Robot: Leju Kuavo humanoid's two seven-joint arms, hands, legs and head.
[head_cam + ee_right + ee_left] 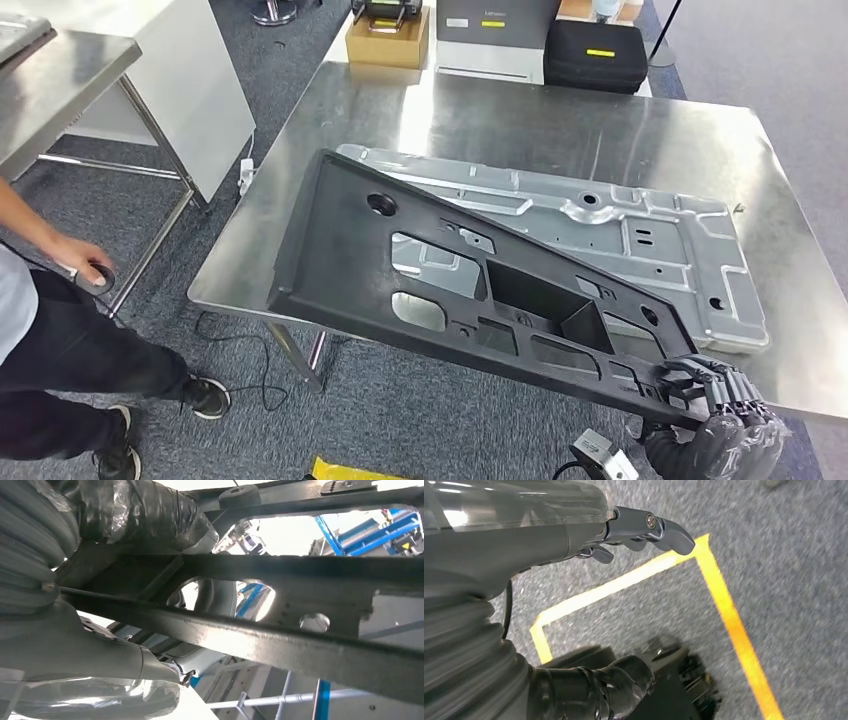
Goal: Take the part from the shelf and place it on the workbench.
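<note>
The robot's right hand (712, 392) holds the big flat black plastic panel with many holes (440, 285) by its near right corner, fingers wrapped over the edge. The panel is up in the air and tilted. Its long side runs from that near right corner, by the hand, up to the far left. Most of it hangs over the near left part of the shiny steel worktop (500, 120), and its near edge sticks out past the worktop's near edge, over the grey carpet floor. Under it, flat on the worktop, lies a silver pressed metal plate (660, 235). The left hand (644, 530) hangs low over the floor, by a yellow tape line (724, 610), and holds nothing, with its fingers a little curled. So the right hand does all the carrying, and I think the panel needs to go farther in before it comes down. A person (40, 330) stands at the left.
</note>
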